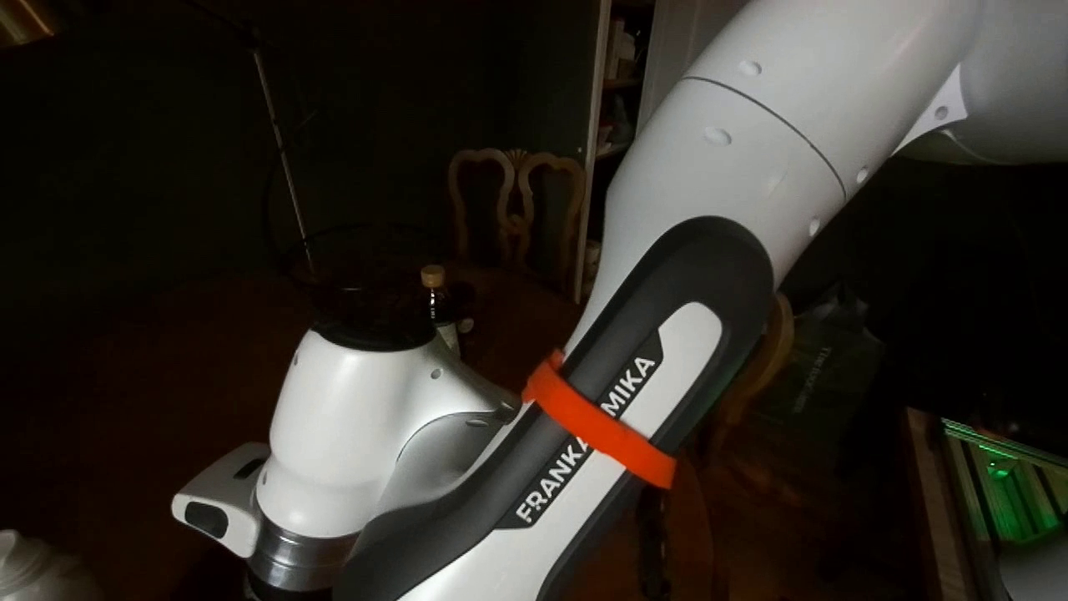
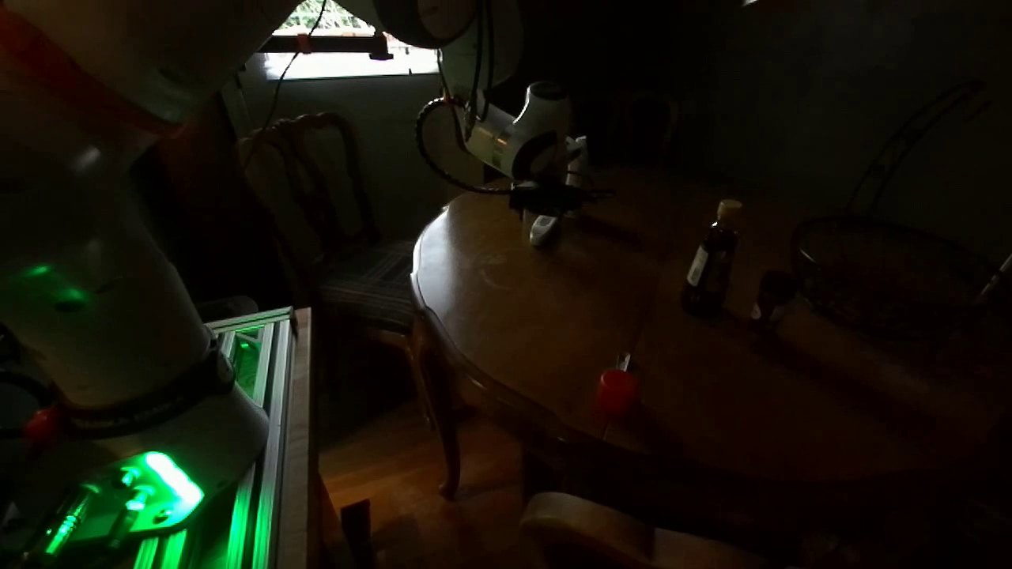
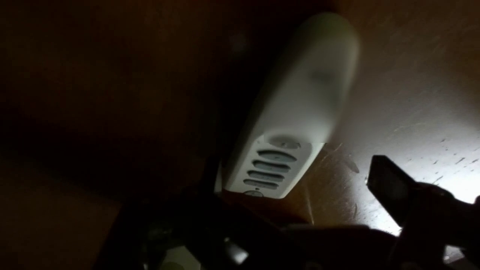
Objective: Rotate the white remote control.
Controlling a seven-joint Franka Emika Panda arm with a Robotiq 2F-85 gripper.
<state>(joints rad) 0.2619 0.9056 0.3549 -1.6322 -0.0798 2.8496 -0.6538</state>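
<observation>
"On the wooden table (image 2: 506, 308), toward the end away from the camera in an exterior view, lies the white remote control (image 3: 294, 105). My wrist view has it at a slant, buttons facing me, the far part blurred"

"Have you got hold of it?"

"No. My gripper (image 3: 295, 168) is spread, with one of its fingers (image 3: 390, 187) to each side of the buttoned end. One is clearly apart from the casing, table showing in the gap; the opposite one is just beside it, and too dark for me to say whether it touches"

"So how far along are we?"

"Lined up for a grasp, I judge, and no further. Nothing gives me a reference angle, so whether any turn is done I can't say. If none is, what's left is closing on the casing, rolling the wrist round, then letting go"

"Anything nearby to mind?"

"One pale upright thing (image 2: 579, 162) showing behind the gripper in an exterior view, hard to make out. I'd turn gently on that account. Farther off, the dark bottle (image 2: 709, 269) and the red round object (image 2: 617, 391) are well apart from the remote, so I don't expect to reach them"

"And the arm itself?"

"The arm (image 1: 734, 192) fills a good deal of an exterior view, and the remote doesn't show there at all; for the turn I'd lean on the wrist view"
</observation>
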